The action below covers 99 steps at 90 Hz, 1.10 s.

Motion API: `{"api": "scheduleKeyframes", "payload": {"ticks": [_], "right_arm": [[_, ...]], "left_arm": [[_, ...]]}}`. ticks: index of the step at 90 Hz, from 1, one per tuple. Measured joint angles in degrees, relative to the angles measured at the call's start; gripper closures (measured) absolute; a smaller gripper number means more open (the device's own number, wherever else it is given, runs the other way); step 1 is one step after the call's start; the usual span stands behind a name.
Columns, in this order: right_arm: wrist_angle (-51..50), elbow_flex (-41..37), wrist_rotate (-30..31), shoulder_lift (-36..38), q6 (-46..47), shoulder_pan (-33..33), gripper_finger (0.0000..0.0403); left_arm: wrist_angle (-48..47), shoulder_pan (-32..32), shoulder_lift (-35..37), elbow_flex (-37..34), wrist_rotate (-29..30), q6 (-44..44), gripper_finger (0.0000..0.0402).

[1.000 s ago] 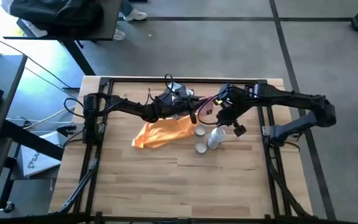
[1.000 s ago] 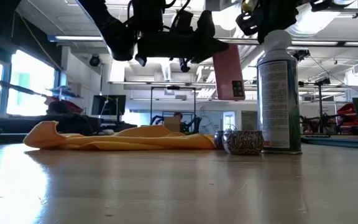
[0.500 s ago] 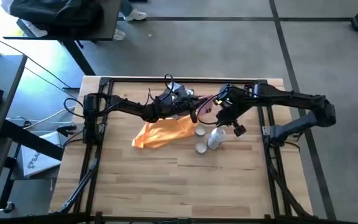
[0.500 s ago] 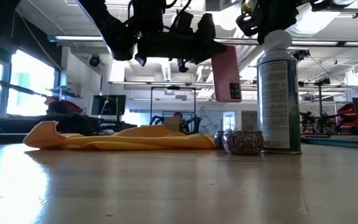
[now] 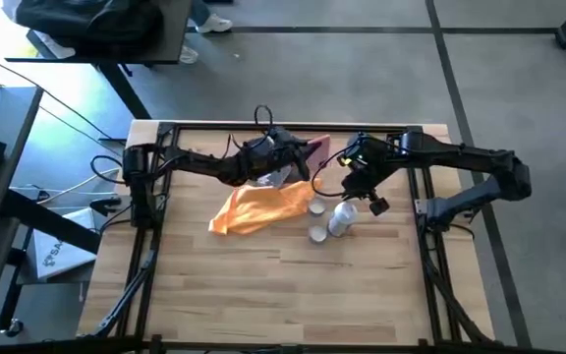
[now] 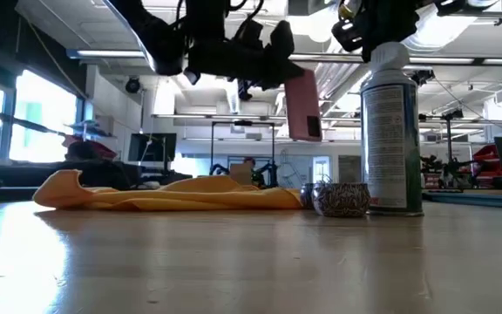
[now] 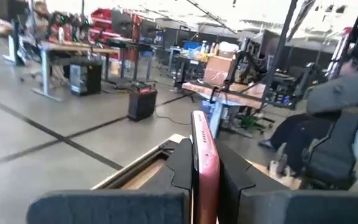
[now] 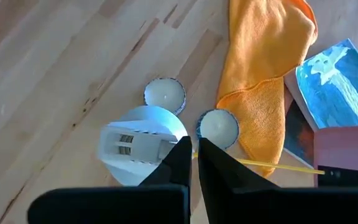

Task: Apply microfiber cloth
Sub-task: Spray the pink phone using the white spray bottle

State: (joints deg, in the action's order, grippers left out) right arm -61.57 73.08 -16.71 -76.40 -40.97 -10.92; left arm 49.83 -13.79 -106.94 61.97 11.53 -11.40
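The orange-yellow microfiber cloth (image 5: 256, 209) lies crumpled on the table, and no gripper touches it (image 6: 172, 194). Above its far end my left gripper (image 5: 298, 160) is shut on a flat pink slab (image 5: 316, 149), like a phone, also seen in the low view (image 6: 303, 105). A grey-blue and white packet (image 8: 334, 84) lies partly under the cloth's far end. My right gripper (image 8: 192, 159) hangs shut just over the white cap (image 8: 143, 142) of an upright spray can (image 6: 392, 131). My left gripper pinches the pink slab's two flat faces (image 7: 202, 163) between its two fingers, near one end. The fingers come about level from the table's left. The slab sticks out beyond them and hangs slanted, clear of the table. My right gripper: I cannot tell whether its fingertips touch the can's cap.
Two tealights in foil cups (image 8: 165, 93) (image 8: 217, 124) stand between the can and the cloth. Metal frame rails (image 5: 416, 211) run along the table's sides. Bare wood (image 5: 283, 295) fills the near half of the table.
My left gripper has drawn back toward the table's far left with the pink slab and tipped it, so the slab now slants and shows more of its face from above. The cloth, the can and my right gripper have stayed put.
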Motion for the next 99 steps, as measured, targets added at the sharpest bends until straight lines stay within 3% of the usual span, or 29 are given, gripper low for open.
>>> {"api": "scheduleKeyframes", "payload": {"ticks": [19, 31, 52, 99], "right_arm": [[0.0, 0.0, 0.0, 0.0, 0.0, 0.0, 0.0403], [0.0, 0.0, 0.0, 0.0, 0.0, 0.0, 0.0403], [0.2, -0.1, -0.2, 0.0, 0.0, 0.0, 0.0403], [0.8, -0.1, -0.4, 0.0, -0.5, 0.0, 0.0403]], "left_arm": [[10.8, -1.9, 0.0, -2.3, -5.1, -7.1, 0.0395], [14.8, -2.1, 0.1, -2.3, -5.3, -7.5, 0.0395], [17.2, -1.8, -0.9, -2.3, -2.8, -6.1, 0.0395], [21.7, -1.5, -12.3, 1.9, -3.6, -15.0, 0.0395]]}}
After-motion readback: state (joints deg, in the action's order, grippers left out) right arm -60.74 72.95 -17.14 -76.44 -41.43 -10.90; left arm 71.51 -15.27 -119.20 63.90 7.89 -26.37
